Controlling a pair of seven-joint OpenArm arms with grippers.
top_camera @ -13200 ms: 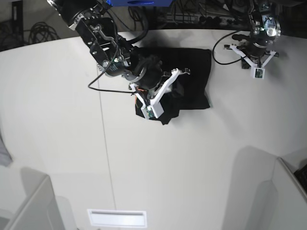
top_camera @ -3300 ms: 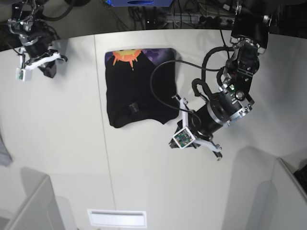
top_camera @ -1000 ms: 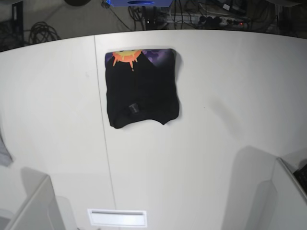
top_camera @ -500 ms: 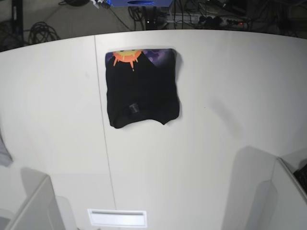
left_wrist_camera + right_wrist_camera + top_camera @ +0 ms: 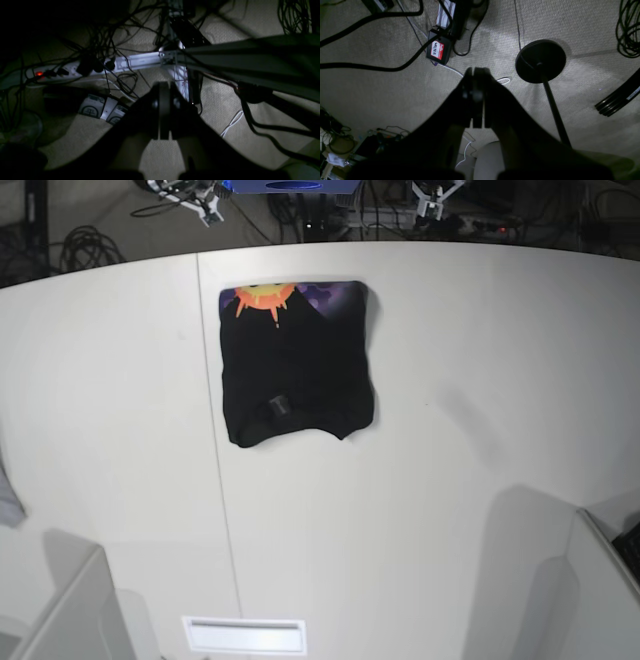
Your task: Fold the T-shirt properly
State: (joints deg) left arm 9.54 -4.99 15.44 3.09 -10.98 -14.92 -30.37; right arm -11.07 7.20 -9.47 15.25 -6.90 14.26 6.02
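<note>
A black T-shirt (image 5: 296,365) lies folded into a rough square on the white bench (image 5: 480,430), orange sun print along its far edge. Both hands — left hand (image 5: 163,112), right hand (image 5: 473,97) — hang closed and empty above carpeted floor (image 5: 382,95).

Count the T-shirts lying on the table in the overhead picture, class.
1: the T-shirt, folded, lies on the table near its far edge, left of centre.

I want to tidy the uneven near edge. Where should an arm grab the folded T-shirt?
Probably the T-shirt at its near-left corner, coming from above on the near side: that hem sags unevenly and lies flat on the white table, with bare surface around for the fingers.
</note>
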